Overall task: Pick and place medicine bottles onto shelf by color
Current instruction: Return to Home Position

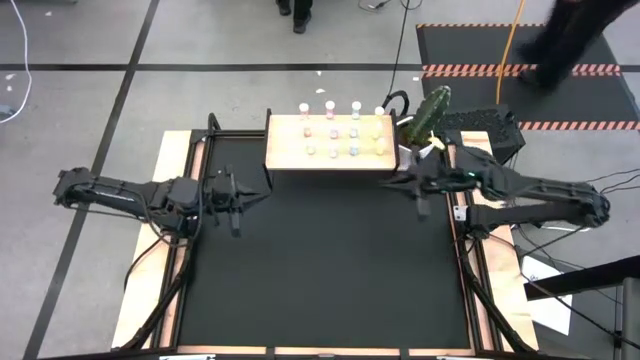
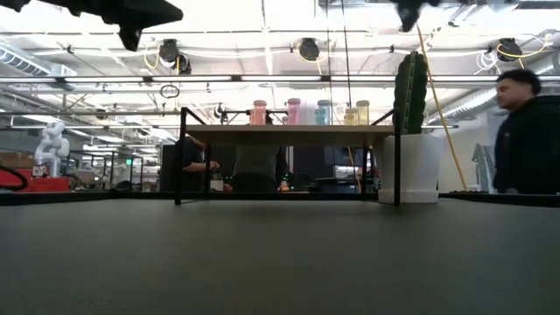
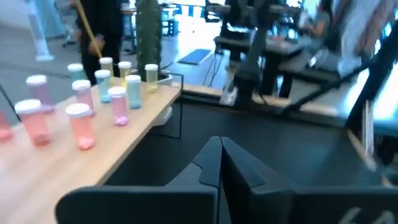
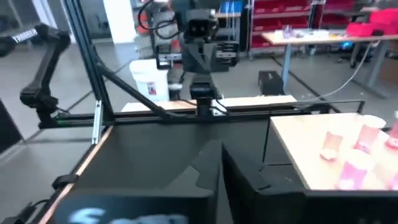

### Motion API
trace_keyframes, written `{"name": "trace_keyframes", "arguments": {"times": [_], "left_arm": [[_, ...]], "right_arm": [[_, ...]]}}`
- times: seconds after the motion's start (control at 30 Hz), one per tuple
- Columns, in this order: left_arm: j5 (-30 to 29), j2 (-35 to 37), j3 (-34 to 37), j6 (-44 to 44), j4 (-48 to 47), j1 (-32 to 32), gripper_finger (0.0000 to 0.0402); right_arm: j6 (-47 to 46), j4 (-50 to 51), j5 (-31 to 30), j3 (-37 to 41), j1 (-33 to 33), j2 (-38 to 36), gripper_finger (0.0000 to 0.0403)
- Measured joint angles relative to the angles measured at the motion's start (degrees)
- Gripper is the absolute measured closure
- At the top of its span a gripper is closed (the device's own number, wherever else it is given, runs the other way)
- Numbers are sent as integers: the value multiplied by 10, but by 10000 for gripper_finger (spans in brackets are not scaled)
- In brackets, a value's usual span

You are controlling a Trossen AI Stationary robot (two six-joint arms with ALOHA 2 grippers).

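The shelf (image 1: pixel 330 141), a light-wood board on thin black legs (image 2: pixel 179 157), stands at the far middle of the black table. Several medicine bottles (image 1: pixel 331 128) with white caps stand upright on it in rows: pink ones (image 3: pixel 81 124), teal ones (image 3: pixel 118 104) and yellowish ones (image 3: pixel 151 78). My left gripper (image 1: pixel 258 196) hovers left of the shelf's near left corner, shut and empty (image 3: pixel 221 158). My right gripper (image 1: pixel 393 181) hovers off the shelf's near right corner, also shut and empty (image 4: pixel 221 158). Both point level toward the table's middle, clear of the mat.
A white pot with a green cactus (image 1: pixel 430 112) stands just right of the shelf (image 2: pixel 411 157). The black mat (image 1: pixel 320 270) stretches from the shelf to the near edge. A person (image 2: pixel 525 131) walks beyond the table's far right.
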State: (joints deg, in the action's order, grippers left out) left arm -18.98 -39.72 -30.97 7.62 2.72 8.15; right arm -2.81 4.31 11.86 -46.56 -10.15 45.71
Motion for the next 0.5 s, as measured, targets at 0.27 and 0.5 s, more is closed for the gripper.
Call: {"name": "trace_keyframes", "arguments": {"times": [0.27,0.5], "left_arm": [[24,64,6,-108,-115,11,392],[24,139,93,-79,-87,2,394]], "right_arm": [[18,7,-57,146,-1,-171,401],[17,6,-59,239,-1,-304,402]]}}
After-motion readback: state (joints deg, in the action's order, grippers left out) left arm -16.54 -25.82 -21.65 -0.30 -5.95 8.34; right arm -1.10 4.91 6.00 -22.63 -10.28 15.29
